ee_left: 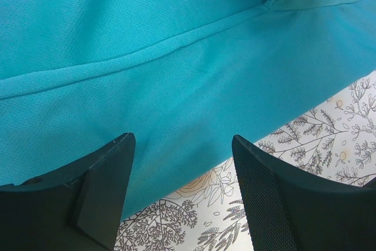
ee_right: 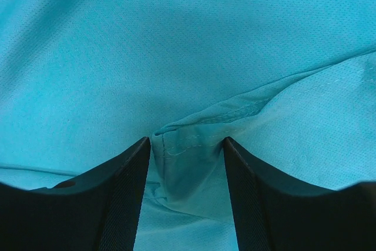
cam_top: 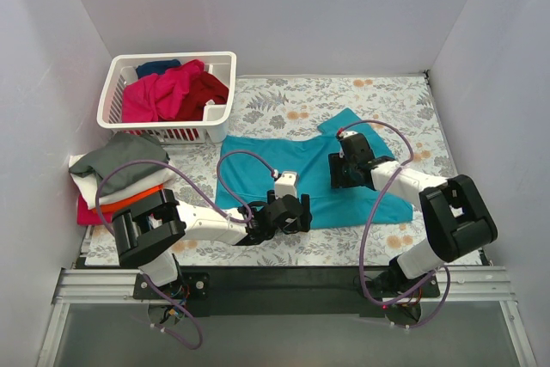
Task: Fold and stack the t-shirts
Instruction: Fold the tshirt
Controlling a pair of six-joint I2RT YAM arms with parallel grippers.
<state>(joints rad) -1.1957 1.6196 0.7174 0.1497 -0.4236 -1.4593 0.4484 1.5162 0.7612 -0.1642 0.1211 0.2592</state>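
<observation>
A teal t-shirt [cam_top: 284,165] lies spread flat on the floral table cover, one sleeve toward the back right. My left gripper [cam_top: 292,212] is open and low over the shirt's near edge. In the left wrist view [ee_left: 182,139] that edge runs between the fingers [ee_left: 100,192], with floral cover below it. My right gripper [cam_top: 339,171] is on the shirt's right part. In the right wrist view [ee_right: 187,140] it is open, its fingers [ee_right: 264,204] straddling a bunched hem fold [ee_right: 188,163] of the teal shirt [ee_right: 117,57].
A white lattice basket [cam_top: 116,109] at the back left holds magenta [cam_top: 159,92], dark red [cam_top: 204,92] and navy [cam_top: 159,66] shirts. A pile of grey [cam_top: 125,159], white and orange folded shirts lies at the left edge. Grey walls close in on three sides.
</observation>
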